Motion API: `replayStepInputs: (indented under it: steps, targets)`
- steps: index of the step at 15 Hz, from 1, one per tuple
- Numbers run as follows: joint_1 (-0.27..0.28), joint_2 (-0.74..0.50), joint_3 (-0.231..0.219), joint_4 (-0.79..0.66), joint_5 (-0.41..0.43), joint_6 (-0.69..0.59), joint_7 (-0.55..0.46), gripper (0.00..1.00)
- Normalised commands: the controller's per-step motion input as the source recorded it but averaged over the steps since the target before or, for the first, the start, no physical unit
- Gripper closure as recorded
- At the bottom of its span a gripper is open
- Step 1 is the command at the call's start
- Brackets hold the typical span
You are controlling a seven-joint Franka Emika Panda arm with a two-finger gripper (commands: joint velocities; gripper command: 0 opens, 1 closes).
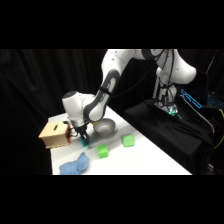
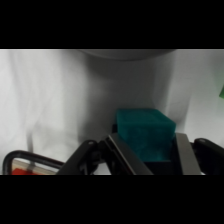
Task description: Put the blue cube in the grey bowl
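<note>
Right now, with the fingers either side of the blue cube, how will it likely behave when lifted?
The blue cube looks blocky with flat faces, so it probably won't roll and should sit squarely between the fingers. Its matte surface suggests little slipping. It is small beside the grey bowl, so likely light.

The teal blue cube [image 2: 145, 131] sits upright on the table just beside the rounded grey bowl [image 1: 104, 128].

The blue cube [image 2: 145, 134] sits between the gripper's [image 2: 150, 150] two fingers [image 2: 183, 152], which press its sides. The white table [image 2: 45, 100] lies below, and the grey bowl's [image 2: 127, 53] rim shows at the top.
</note>
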Motion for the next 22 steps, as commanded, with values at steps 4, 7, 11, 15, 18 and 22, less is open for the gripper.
replayStepInputs:
  steps: [4, 7, 11, 15, 18, 22]
  targets:
    - [-0.005, -0.45, 0.023, -0.37, -0.081, -0.02, -0.01, 0.72]
    - [0.000, -0.59, 0.029, -0.47, -0.090, -0.11, -0.05, 0.73]
    - [0.009, -0.58, 0.026, -0.42, -0.085, -0.14, -0.07, 0.73]
    - [-0.007, -0.50, 0.012, -0.36, -0.051, -0.10, -0.09, 0.73]
    - [-0.049, -0.46, -0.005, -0.42, 0.019, -0.02, -0.12, 0.73]
    - [-0.062, -0.37, -0.041, -0.46, 0.038, 0.09, -0.11, 0.73]
